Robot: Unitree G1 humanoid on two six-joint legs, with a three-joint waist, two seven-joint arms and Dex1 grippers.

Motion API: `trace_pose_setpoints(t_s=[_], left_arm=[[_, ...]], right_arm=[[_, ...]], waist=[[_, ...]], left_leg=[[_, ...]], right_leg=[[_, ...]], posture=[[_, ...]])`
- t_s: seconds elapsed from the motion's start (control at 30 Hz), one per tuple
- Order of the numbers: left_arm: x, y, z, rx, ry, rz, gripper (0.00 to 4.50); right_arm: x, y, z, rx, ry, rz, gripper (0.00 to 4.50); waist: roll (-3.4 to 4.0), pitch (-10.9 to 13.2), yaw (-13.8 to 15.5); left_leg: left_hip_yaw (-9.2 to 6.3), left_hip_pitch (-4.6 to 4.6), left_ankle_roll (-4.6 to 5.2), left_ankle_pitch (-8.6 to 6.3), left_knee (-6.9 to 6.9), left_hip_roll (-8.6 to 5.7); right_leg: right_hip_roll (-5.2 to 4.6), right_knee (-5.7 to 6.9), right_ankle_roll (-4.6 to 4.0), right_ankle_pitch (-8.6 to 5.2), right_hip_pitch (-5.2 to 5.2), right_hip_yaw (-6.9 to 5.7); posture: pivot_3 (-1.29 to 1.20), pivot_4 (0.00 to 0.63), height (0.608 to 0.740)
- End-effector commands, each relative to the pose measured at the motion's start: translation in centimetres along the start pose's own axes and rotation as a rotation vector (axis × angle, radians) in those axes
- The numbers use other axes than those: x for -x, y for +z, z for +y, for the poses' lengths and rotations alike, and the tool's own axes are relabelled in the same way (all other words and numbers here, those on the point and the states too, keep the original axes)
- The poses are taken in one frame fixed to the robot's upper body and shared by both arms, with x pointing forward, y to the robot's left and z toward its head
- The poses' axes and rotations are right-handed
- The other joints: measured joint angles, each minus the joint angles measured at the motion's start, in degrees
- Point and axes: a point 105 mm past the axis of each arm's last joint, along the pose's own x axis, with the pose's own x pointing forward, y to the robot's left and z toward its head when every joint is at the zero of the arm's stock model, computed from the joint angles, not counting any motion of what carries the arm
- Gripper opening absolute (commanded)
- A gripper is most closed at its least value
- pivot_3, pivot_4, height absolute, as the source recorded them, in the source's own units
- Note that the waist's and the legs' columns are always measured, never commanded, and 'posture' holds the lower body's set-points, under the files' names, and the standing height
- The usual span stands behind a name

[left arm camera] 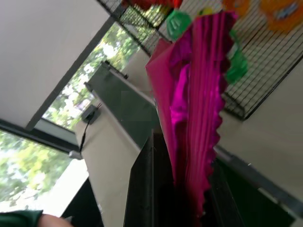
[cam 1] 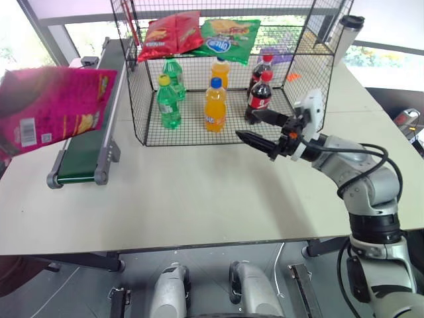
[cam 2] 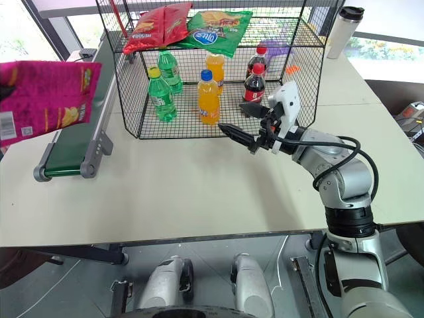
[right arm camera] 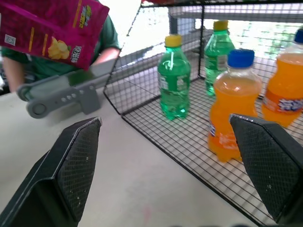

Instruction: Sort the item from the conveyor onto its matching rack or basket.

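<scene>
Left fingers (left arm camera: 142,189) are clamped on the crimped end of the magenta-pink crisp bag (cam 1: 53,109), which hangs in the air above the near end of the dark-green conveyor (cam 1: 89,142), clear of the belt, its white barcode panel facing the head camera. The bag extends away from these fingers toward the black wire-mesh cage (cam 1: 136,99).

Right fingers (cam 1: 262,129) are spread wide and hold nothing; they hover above the white table (cam 1: 199,199), just in front of the cage's open front edge. Beyond these fingers, on the cage's grid floor, stand two green soda bottles (cam 1: 169,103), two orange soda bottles (cam 1: 214,106) and two cola bottles (cam 1: 260,93); the nearer cola bottle is closest to the right fingers. Above them, on the wire upper shelf, lie a red crisp bag (cam 1: 169,33) and a green crisp bag (cam 1: 228,36), side by side and overlapping.

Beyond the cage, at the table's far corner on the right fingers' side, stands a white tumbler with a dark lid (cam 1: 348,33). In the right wrist view, a person in a green top (right arm camera: 111,40) shows behind the conveyor.
</scene>
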Motion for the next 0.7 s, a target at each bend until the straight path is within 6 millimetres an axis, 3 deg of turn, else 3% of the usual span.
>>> trace_pose_setpoints(t_s=[0.03, 0.43, 0.7], left_arm=[[1.4, 3.5, -1.5, 0.086, -0.215, -0.145, 0.04], [-3.7, 8.6, -5.1, 0.215, -0.682, -0.460, 0.04], [-6.7, 9.7, -7.0, 0.200, -0.836, -0.529, 0.04]], right_arm=[[0.7, 3.1, 0.1, 0.026, 0.045, -0.082, 4.50], [0.6, 4.1, 3.4, -0.058, 0.246, -0.135, 4.50], [-1.1, 4.3, 4.8, -0.069, 0.348, -0.174, 4.50]], waist=[[0.02, 0.01, -0.15], [-0.01, 0.01, -0.02], [-0.01, 0.02, -0.13]], left_leg=[[0.03, 0.01, 0.00, 0.00, 0.00, -0.01], [-0.11, 0.26, -0.05, 0.05, 0.02, -0.03], [-0.09, 0.26, -0.04, 0.06, 0.02, -0.04]], right_leg=[[-0.01, -0.02, 0.00, 0.00, 0.02, 0.01], [0.09, 0.21, 0.04, -0.02, 0.25, 0.01], [0.11, 0.26, 0.19, 0.02, 0.22, 0.06]], posture=[[0.00, 0.150, 0.740], [0.00, 0.150, 0.740], [0.00, 0.150, 0.740]])
